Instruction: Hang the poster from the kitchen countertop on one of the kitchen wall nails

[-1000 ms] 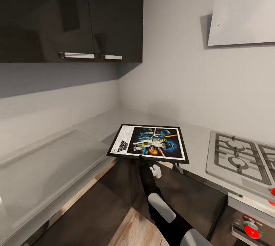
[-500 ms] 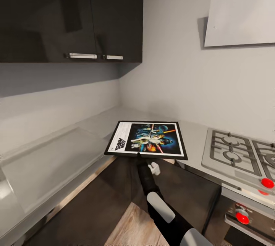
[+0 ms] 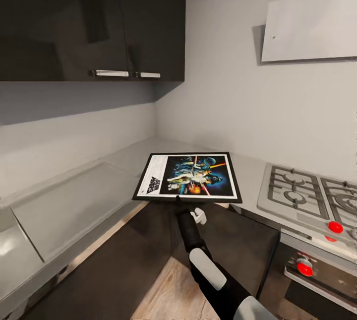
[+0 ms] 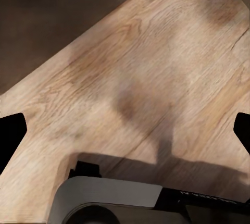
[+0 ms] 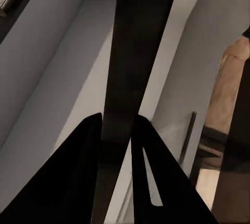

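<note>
We hold the poster (image 3: 187, 177) up.
Our right gripper (image 3: 178, 201) pinches its near edge mid-frame, above the countertop (image 3: 74, 201); our left gripper's (image 4: 125, 130) jaws spread wide.

The flat rectangular poster (image 3: 187, 177) has a thin black frame, a white border, dark blue artwork flecked with orange and red, and a black logo on its white end. From the right wrist its edge (image 5: 139, 52) reads as a dark brown-black band between two black fingers (image 5: 78, 182). The long smooth countertop (image 3: 64, 206) is pale grey over glossy near-black cabinet fronts. The glossy upper wall cupboards (image 3: 89, 17) are black with silver bar handles. The metal hob (image 3: 307, 196) is silver-grey with bright red knobs. The plank floor (image 4: 140, 73) is light oak with a visible grain.
</note>
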`<state>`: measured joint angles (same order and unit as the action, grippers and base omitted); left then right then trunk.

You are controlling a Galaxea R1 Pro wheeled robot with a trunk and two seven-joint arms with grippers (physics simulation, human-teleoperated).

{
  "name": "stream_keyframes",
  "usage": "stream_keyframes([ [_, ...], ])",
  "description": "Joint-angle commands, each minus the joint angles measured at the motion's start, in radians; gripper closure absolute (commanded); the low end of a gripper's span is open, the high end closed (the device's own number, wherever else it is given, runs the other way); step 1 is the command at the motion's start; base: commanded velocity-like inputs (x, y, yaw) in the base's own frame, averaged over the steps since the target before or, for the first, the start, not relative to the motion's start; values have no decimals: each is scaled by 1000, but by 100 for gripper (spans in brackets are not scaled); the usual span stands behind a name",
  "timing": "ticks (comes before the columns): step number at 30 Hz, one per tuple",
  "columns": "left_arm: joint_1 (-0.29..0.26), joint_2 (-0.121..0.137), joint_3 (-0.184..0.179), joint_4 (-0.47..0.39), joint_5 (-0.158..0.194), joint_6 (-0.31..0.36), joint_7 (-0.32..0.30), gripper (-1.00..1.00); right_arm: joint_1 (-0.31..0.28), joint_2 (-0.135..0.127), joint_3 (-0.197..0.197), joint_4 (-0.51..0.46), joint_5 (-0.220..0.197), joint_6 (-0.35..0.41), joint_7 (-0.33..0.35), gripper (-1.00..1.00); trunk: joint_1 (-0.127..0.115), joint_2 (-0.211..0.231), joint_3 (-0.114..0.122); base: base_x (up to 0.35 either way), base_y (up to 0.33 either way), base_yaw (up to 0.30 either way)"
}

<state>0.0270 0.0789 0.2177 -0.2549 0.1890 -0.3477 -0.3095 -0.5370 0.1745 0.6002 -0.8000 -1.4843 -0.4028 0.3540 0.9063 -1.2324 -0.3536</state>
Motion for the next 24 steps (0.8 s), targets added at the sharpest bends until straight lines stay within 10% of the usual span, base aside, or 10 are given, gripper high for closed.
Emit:
stream_keyframes([
  [1,1,0,3,-1,10,3,-10,-100,-1,0,4,0,-11,-5,9,100,0,-1,-1,-72,0,0],
  [6,1,1,4,-1,10,3,-10,-100,-1,0,5,-10,2,-5,9,100,0,-1,-1,-63,0,0],
  [10,1,1,5,-1,10,3,-10,-100,0,0,4,-14,147,-4,11,100,0,-1,-1,-220,0,0],
  [24,1,1,5,-1,10,3,-10,-100,0,0,4,-44,167,-2,9,100,0,-1,-1,-41,0,0],
])
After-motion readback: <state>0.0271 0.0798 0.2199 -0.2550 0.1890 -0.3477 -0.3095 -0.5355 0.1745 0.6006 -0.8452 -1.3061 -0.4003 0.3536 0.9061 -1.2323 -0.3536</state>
